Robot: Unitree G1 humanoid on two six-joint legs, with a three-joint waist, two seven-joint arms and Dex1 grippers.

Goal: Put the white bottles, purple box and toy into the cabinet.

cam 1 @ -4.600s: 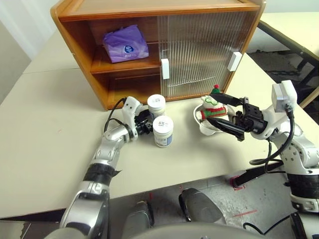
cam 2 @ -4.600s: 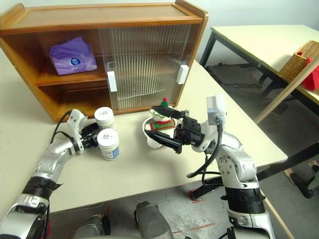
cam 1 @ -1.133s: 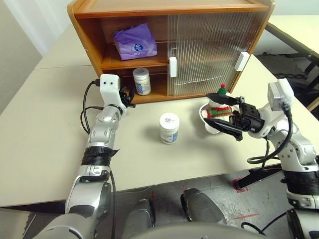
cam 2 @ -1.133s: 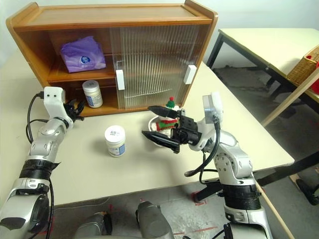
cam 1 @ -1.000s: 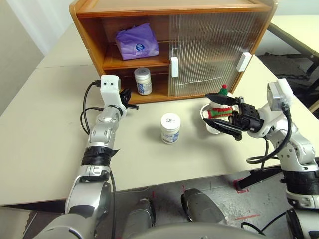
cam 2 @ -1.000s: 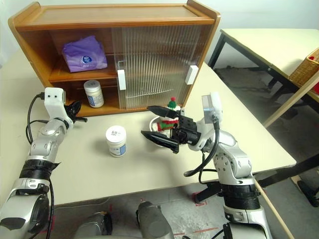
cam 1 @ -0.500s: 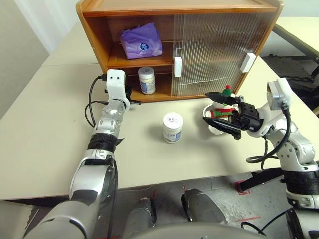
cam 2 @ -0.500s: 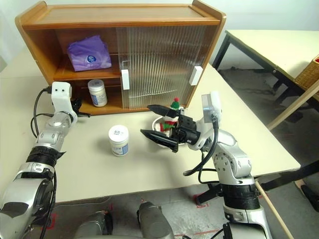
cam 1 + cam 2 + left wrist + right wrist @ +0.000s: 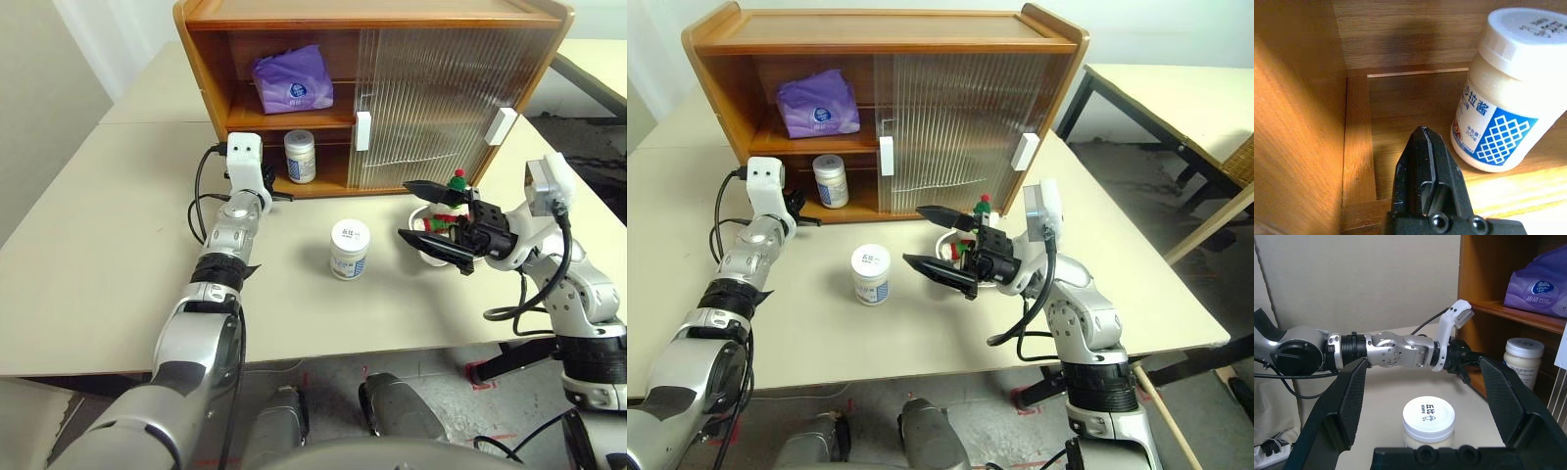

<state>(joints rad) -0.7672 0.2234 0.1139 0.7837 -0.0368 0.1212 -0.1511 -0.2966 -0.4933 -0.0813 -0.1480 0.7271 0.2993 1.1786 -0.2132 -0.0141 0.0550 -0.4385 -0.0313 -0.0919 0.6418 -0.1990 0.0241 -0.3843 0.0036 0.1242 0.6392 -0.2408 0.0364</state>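
I have the counter [image 9: 118, 235] under both arms, with the cabinet [image 9: 294, 15] standing at its far side, its open bay straight ahead of my left fingers [image 9: 1425, 166]. Up on the top shelf, above and beyond those fingers, lies the purple box [image 9: 292, 80]. My left fingers are pressed together with nothing between them, their tips at the front edge of the bottom shelf; one white bottle [image 9: 1503, 88] stands upright on that shelf just beside them, a little farther in, with a gap between it and the fingers.

My right fingers [image 9: 1425, 396] are spread as wide as they go and empty, pointing across the counter toward the left arm. The second white bottle [image 9: 350, 249] stands upright on the counter just beyond the fingertips, in line with the gap between them and touching neither finger. The toy [image 9: 450, 201] sits in a white dish [image 9: 950, 240] right behind the right fingers, its green hat poking up past the upper finger.
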